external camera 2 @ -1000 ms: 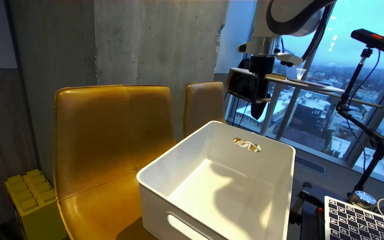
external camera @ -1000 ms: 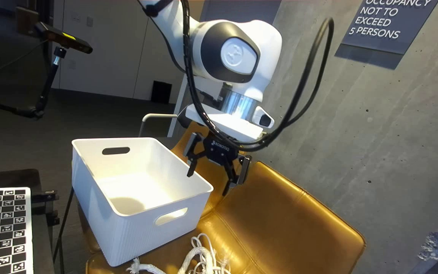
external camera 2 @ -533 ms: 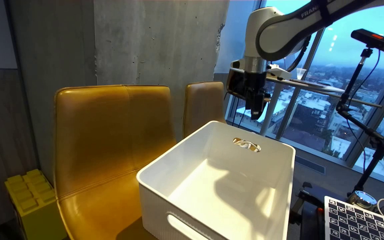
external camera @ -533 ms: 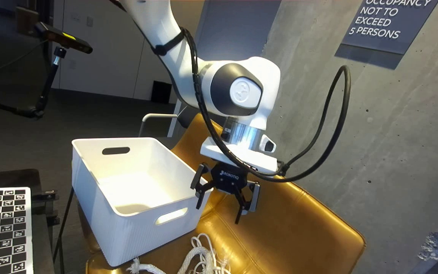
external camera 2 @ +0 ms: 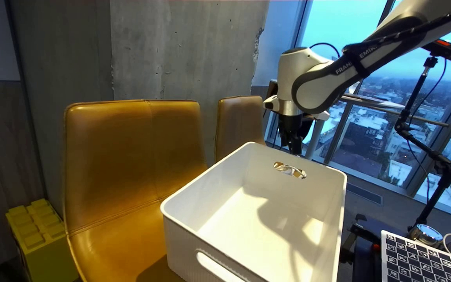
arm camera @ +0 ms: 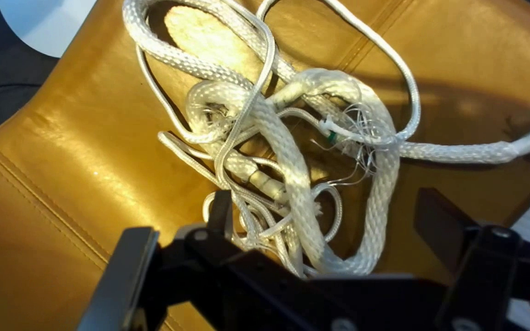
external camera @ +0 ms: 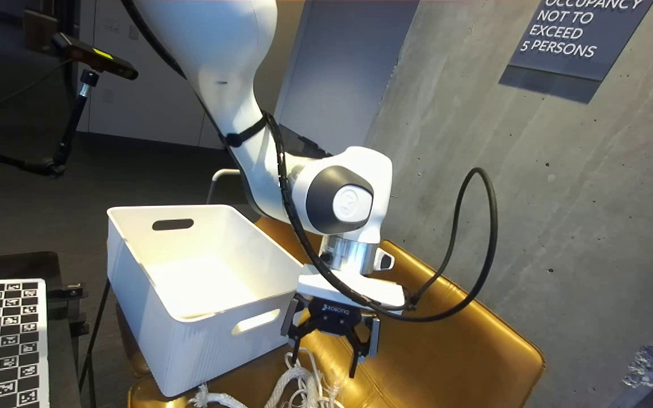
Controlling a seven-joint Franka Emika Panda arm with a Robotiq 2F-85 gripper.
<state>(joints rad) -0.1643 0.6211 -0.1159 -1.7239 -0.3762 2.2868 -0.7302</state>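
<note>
Two jaws of the black gripper [external camera: 323, 369], lettered ROBOTIQ, stand wide apart, gripping nothing, over the tangled white rope [arm camera: 297, 179] on a tan chair [external camera: 440, 340], just beside a white bin [external camera: 219, 345]. Farther up, the arm [external camera 2: 327, 90] shows "FRAN… EMIK…", interrupted by a strap [external camera 2: 358, 65]; the wall sign's [external camera: 579, 41] visible part reads "OCCUPANCY NOT TO EXCEED 5 PERSONS".

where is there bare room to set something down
Inside the white bin, between its walls. In an exterior view, a chair seat is bare between backrest and bin. Crowded: below the open gripper, where tangled rope lies beside the bin.
</note>
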